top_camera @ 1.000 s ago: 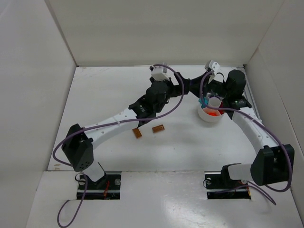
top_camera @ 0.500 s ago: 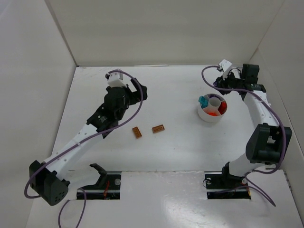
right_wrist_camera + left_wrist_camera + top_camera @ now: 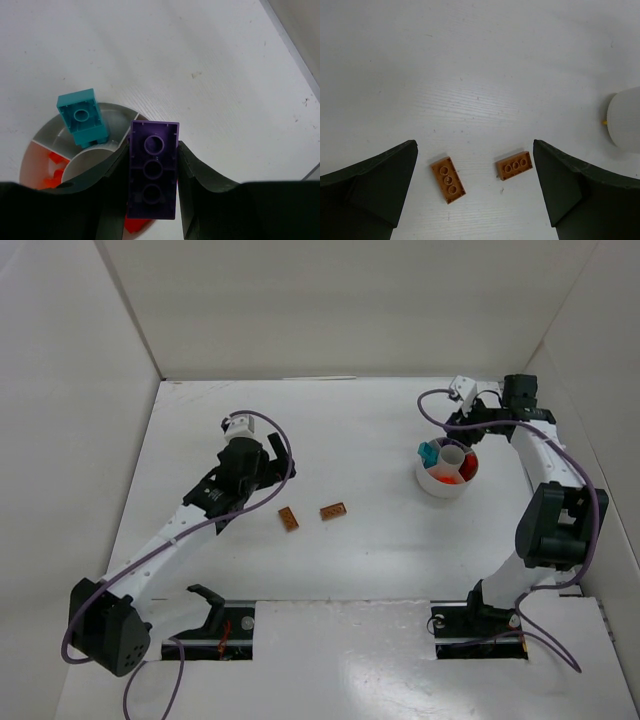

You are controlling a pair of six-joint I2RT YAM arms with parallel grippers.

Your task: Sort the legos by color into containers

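Left arm first: the black left gripper (image 3: 474,144) hangs over the white table (image 3: 370,550) with its jaws spread wide and nothing between them. Framed right between those fingers in the wrist view lie two small brown plastic bricks. One is a brown brick (image 3: 449,179) on the left, angled. The other brown brick (image 3: 514,166) sits near it on the right, the two apart and not touching. From above they sit in the middle of the table, just beside the left gripper (image 3: 275,455) and well apart from the bowl. Over on the far right, the right gripper (image 3: 152,150) is clamped on a purple rectangular plastic brick (image 3: 152,170), hollow underside facing the camera, gripped along its long sides by both fingers. It hangs by the round white low-walled bowl (image 3: 440,490), and in the wrist view the brick overlaps the bowl's rim. The bowl is split into compartments around a raised centre. A teal square plastic brick (image 3: 82,117) sits tilted at its left side, poking up above the rim. Orange-red plastic pieces (image 3: 55,167) fill another compartment, partly hidden behind the right fingers.
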